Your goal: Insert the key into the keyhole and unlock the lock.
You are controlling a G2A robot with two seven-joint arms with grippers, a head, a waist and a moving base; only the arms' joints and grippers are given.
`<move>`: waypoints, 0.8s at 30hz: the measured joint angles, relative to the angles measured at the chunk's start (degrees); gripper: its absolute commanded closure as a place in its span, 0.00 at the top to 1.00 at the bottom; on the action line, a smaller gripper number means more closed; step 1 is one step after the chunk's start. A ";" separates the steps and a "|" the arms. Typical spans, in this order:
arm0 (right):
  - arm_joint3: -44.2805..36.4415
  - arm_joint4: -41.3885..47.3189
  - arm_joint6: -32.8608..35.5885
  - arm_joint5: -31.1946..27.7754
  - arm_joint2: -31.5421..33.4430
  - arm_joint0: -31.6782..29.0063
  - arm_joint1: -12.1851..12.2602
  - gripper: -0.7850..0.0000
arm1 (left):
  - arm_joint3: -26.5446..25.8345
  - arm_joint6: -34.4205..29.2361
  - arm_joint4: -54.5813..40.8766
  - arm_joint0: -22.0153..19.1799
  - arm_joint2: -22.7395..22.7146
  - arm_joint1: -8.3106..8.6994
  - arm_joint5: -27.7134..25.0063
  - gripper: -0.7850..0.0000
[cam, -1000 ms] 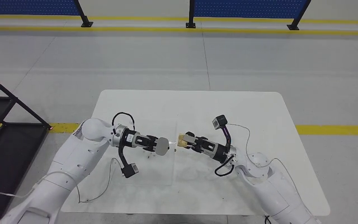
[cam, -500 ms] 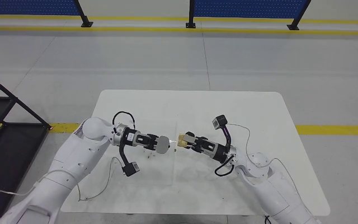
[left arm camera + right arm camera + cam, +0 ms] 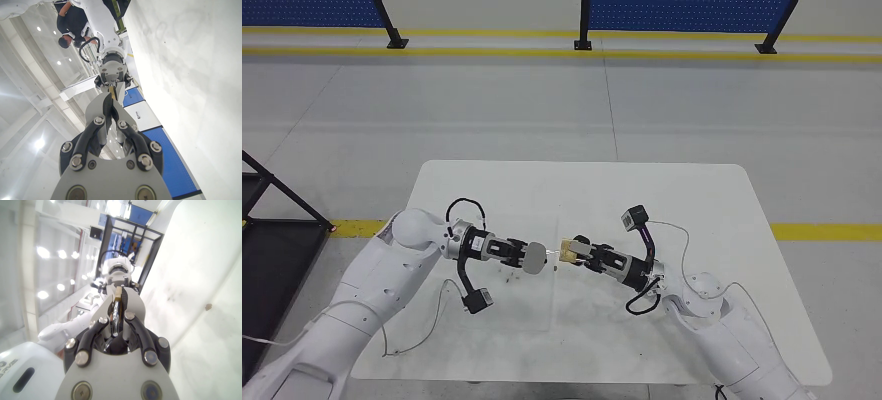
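The key (image 3: 550,260) is clamped in the left gripper (image 3: 110,98), long axis directed to 3 o'clock at the padlock (image 3: 118,292), which is held in the right gripper (image 3: 580,254).

Brass lock (image 3: 567,249), key (image 3: 551,259) just beside it

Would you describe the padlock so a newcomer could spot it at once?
Look above the middle of the white table. The padlock is clamped in the right gripper there: a blocky brass body, unlike the thin key in the left gripper.
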 measured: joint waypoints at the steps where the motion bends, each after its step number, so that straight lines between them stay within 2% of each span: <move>1: 0.00 0.00 0.00 0.00 0.00 0.00 0.00 0.00 | 0.15 -0.16 0.03 -0.04 0.07 -0.01 0.16 0.00; 24: 0.00 0.00 0.00 0.00 0.00 0.00 0.00 0.00 | 0.85 -0.35 -0.39 -1.37 1.59 -0.16 0.36 0.00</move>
